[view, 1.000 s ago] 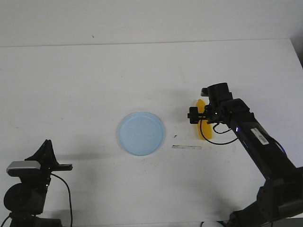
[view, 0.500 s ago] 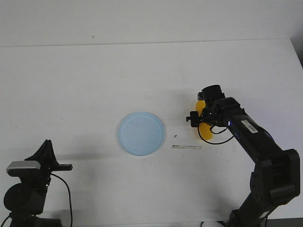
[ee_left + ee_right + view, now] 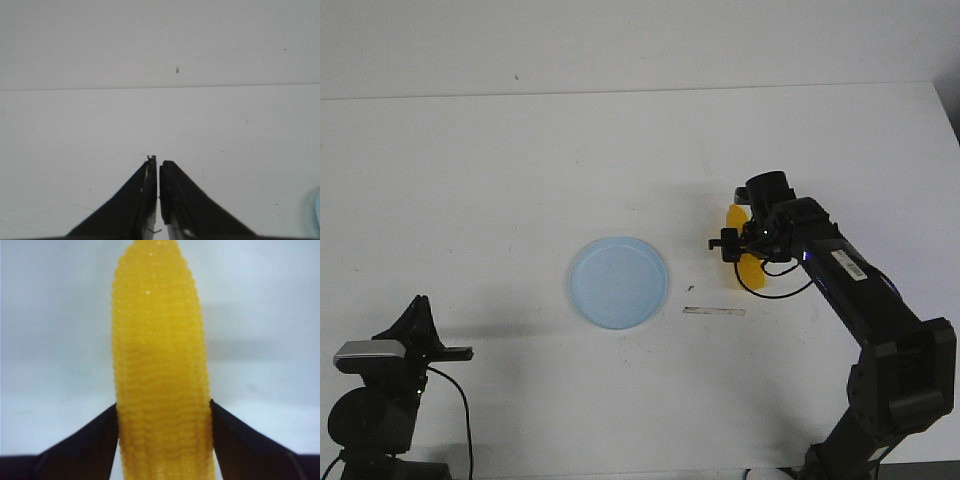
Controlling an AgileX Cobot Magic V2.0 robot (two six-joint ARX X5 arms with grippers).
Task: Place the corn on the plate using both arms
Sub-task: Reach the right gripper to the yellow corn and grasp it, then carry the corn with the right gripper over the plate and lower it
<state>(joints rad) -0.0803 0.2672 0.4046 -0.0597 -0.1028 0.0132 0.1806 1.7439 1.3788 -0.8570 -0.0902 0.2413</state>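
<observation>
At the lower left of the front frame, the left arm (image 3: pixel 380 400) sits low over the white tabletop (image 3: pixel 620 150), its silver-grey camera block (image 3: pixel 368 352) facing forward. Its left end effector (image 3: pixel 158 172) shows in the left wrist view as two pointed black fingers pressed together with nothing between them, only bare tabletop ahead.

Near the middle of the front frame, slightly below centre, the pale blue plate (image 3: pixel 618 281) lies flat with nothing on it. Just right of it and a little lower, a thin pale strip (image 3: pixel 714 311) lies on the tabletop.

Right of centre, the right arm (image 3: pixel 860 300) reaches in from the lower right corner. Its right end effector (image 3: pixel 163 415) is clamped on the corn (image 3: pixel 160 365), one black finger against each side of the yellow cob. In the front view the corn (image 3: pixel 746 268) sits well apart from the plate, on its right, only its middle hidden by the gripper.
</observation>
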